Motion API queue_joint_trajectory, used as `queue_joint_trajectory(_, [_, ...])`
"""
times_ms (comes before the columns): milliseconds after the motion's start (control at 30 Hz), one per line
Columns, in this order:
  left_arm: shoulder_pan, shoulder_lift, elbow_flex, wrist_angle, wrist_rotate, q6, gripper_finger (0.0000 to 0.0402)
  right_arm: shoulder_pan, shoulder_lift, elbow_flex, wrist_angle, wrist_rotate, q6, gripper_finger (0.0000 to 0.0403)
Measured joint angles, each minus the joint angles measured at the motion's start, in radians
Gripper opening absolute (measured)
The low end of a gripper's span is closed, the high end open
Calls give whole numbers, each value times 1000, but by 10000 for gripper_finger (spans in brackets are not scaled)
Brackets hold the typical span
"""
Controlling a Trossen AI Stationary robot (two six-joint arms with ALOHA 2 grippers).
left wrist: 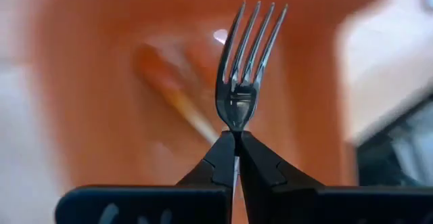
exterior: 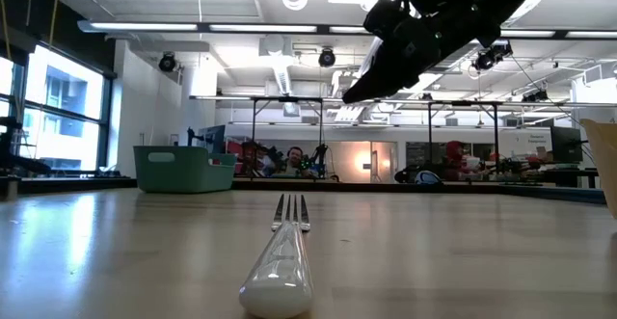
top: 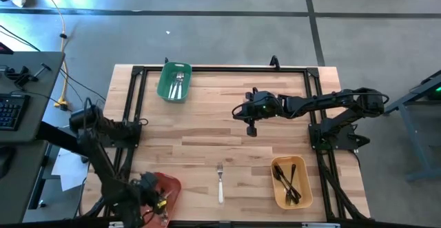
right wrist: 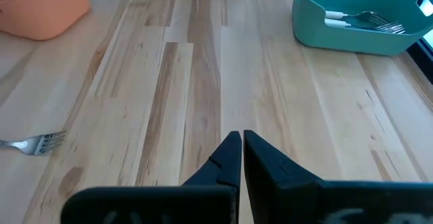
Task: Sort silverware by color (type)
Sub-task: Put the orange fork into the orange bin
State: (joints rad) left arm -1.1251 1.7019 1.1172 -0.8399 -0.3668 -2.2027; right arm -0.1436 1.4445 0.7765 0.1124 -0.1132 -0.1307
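One fork point(left wrist: 245, 68) is sitting pinched between the closed fingers of the left gripper point(left wrist: 236, 139), directly over the red bin point(top: 167, 187). Gripped only at its neck, it could be swinging and dropping outside. The right gripper point(right wrist: 241, 137) is hovering closed and empty above mid-table. A white fork point(top: 220, 180) is lying loose between the red and yellow bins point(top: 304, 164).

Grey floor point(top: 227, 28) around wooden desk point(top: 207, 138); big windows point(exterior: 53, 107) left; ceiling strip lights point(exterior: 154, 27); far workbenches.
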Motion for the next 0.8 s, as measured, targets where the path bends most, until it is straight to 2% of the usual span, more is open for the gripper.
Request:
queue_joint_trajectory(100, [-12, 3, -12, -86, -6, -36, 0, 0, 0, 0, 1, 0, 0, 0])
queue_joint_trajectory(233, [-4, 3, -52, -85, -12, -12, 0, 0, 0, 0, 1, 0, 2, 0])
queue_joint_trajectory(633, [118, -3, -103, -73, -44, 214, 1, 0, 0, 0, -4, 0, 35, 0])
queue_joint_trajectory(800, [148, -48, -103, -69, 1, 324, 20, 0, 0, 0, -4, 0, 44, 0])
